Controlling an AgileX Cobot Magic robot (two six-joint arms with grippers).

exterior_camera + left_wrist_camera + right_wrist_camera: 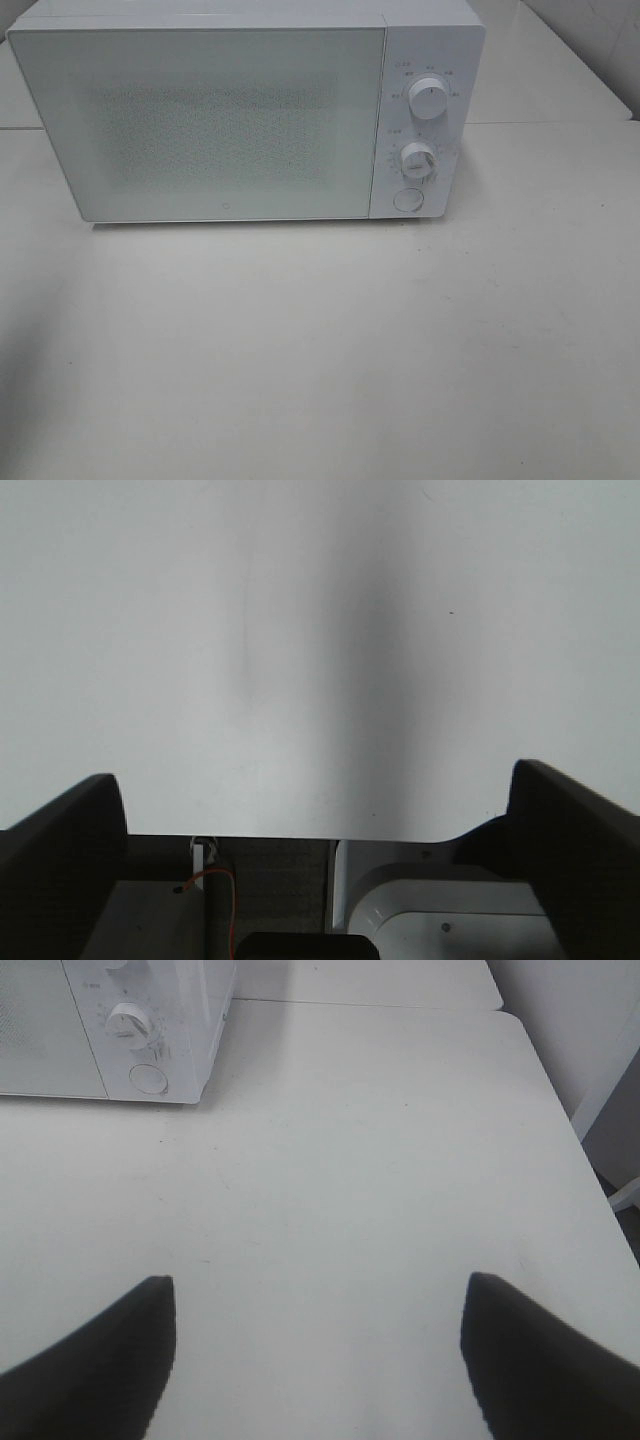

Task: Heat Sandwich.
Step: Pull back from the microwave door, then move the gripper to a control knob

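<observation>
The sandwich is out of view in every frame. A white microwave [240, 115] stands at the back of the white table with its door [200, 125] shut; the right wrist view catches its corner [110, 1025]. Neither arm shows in the exterior high view. My left gripper [315, 790] hangs open over bare white surface, its dark fingers [70, 830] wide apart with nothing between them. Over the table to the right of the microwave, my right gripper [318, 1305] is open too and holds nothing.
The microwave's panel has two dials [428, 100] [418, 160] and a round button [406, 200]. The table's right edge [575, 1140] runs beside a wall. A seam [550, 122] joins this table to another behind it.
</observation>
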